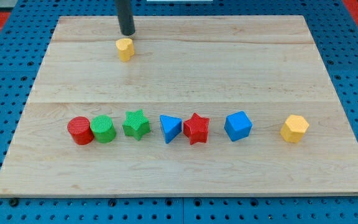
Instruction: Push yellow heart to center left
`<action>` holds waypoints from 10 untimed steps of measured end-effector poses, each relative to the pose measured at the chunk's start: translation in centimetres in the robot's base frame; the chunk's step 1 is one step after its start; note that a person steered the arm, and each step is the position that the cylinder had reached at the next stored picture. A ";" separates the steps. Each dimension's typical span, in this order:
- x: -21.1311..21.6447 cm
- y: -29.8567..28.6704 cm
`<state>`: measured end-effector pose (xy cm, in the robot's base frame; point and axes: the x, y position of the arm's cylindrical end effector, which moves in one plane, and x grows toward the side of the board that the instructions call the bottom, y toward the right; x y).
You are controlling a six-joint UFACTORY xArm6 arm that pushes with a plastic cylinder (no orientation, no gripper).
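Observation:
A small yellow heart block [125, 49] lies on the wooden board [185, 68] near the view's top, left of the middle. My tip [127, 33] is the lower end of a dark rod that comes down from the view's top edge. It stands just above the yellow heart in the view, very close to it; I cannot tell whether they touch.
A row of blocks runs across the lower part of the board: red cylinder [79, 130], green cylinder [104, 129], green star [136, 124], blue triangle [169, 129], red star [196, 128], blue cube [238, 126], yellow hexagon [294, 129]. Blue pegboard [5, 81] surrounds the board.

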<state>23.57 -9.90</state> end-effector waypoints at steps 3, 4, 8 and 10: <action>9.4 -9.2; 4.0 -5.3; 8.9 -4.1; 13.7 -3.4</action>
<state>37.32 -13.27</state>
